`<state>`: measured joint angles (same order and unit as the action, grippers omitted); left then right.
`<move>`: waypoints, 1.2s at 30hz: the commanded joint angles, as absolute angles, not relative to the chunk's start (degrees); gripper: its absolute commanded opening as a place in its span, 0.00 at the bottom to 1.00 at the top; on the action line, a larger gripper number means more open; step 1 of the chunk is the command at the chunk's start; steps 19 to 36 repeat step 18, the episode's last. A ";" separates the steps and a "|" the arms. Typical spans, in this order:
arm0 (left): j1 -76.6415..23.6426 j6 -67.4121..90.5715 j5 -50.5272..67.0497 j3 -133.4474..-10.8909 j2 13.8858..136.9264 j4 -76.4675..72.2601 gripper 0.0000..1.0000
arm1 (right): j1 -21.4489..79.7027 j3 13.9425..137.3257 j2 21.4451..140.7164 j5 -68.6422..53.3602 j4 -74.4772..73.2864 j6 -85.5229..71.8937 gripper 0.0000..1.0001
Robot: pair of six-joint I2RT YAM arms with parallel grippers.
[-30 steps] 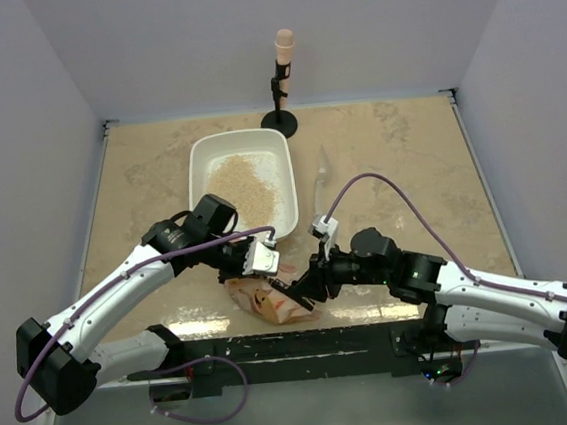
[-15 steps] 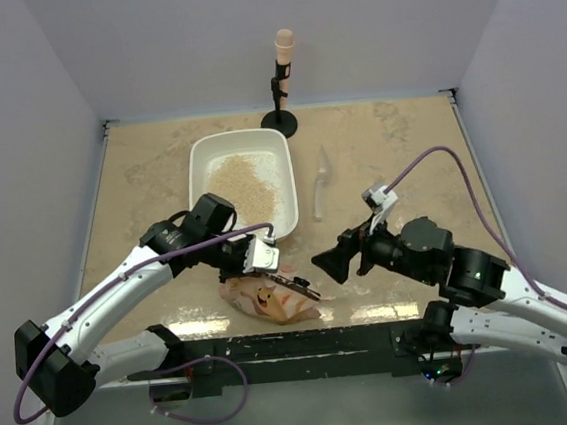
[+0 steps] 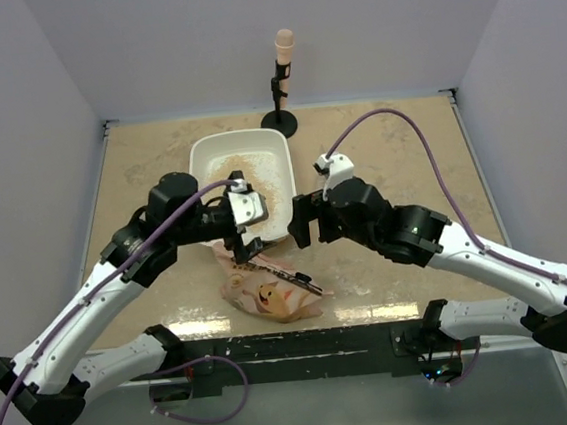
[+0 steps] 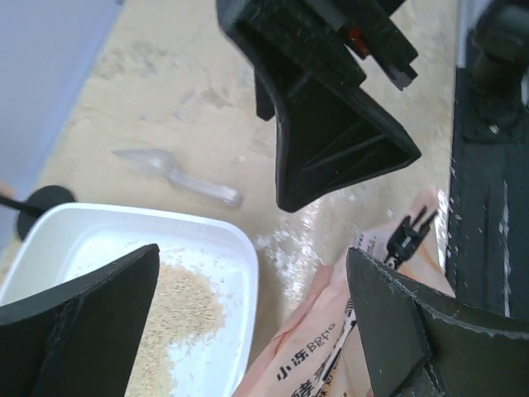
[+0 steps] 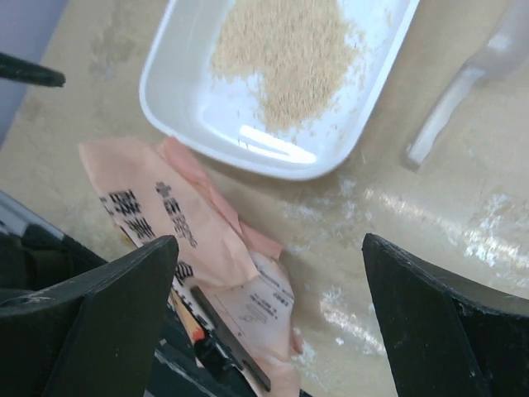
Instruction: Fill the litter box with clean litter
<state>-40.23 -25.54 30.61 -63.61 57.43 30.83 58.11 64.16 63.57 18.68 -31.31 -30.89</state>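
Observation:
The white litter box [image 3: 203,160] stands at the table's back centre, holding a loose pile of beige clean litter [image 3: 245,181]. Both wrist views show the litter box [image 4: 99,231] [image 5: 207,107] and the litter [image 4: 165,314] [image 5: 289,50]. An orange-pink bag [image 3: 271,292] lies crumpled in front of the box, with a black clip [image 3: 289,272] on it. My left gripper [image 3: 238,245] hovers open above the bag's top edge and the box's near rim, holding nothing. My right gripper [image 3: 301,221] is open too, raised beside the box's near right corner.
A clear plastic scoop [image 5: 463,91] lies on the table right of the box and also appears in the left wrist view as the scoop [image 4: 178,175]. A black stand with a pink tip [image 3: 284,82] is behind the box. Spilled grains [image 5: 347,306] dust the tabletop by the bag [image 5: 182,215].
The left gripper let go of the bag and both grippers rose. The left opened and moved back toward the box; the right swung up and left to the box's corner. The bag lies loose.

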 commanded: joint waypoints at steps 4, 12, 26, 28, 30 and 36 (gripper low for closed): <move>-39.99 -8.09 7.32 -72.86 52.65 28.56 1.00 | 57.30 79.89 64.51 28.89 -32.25 -28.66 0.98; -39.99 2.81 -16.60 -71.28 50.98 29.09 1.00 | 57.22 83.85 66.45 34.90 -33.22 -26.28 0.98; -39.90 3.87 -17.31 -71.01 50.19 28.21 1.00 | 57.22 85.08 66.71 35.82 -34.36 -25.92 0.99; -39.90 3.87 -17.31 -71.01 50.19 28.21 1.00 | 57.22 85.08 66.71 35.82 -34.36 -25.92 0.99; -39.90 3.87 -17.31 -71.01 50.19 28.21 1.00 | 57.22 85.08 66.71 35.82 -34.36 -25.92 0.99; -39.90 3.87 -17.31 -71.01 50.19 28.21 1.00 | 57.22 85.08 66.71 35.82 -34.36 -25.92 0.99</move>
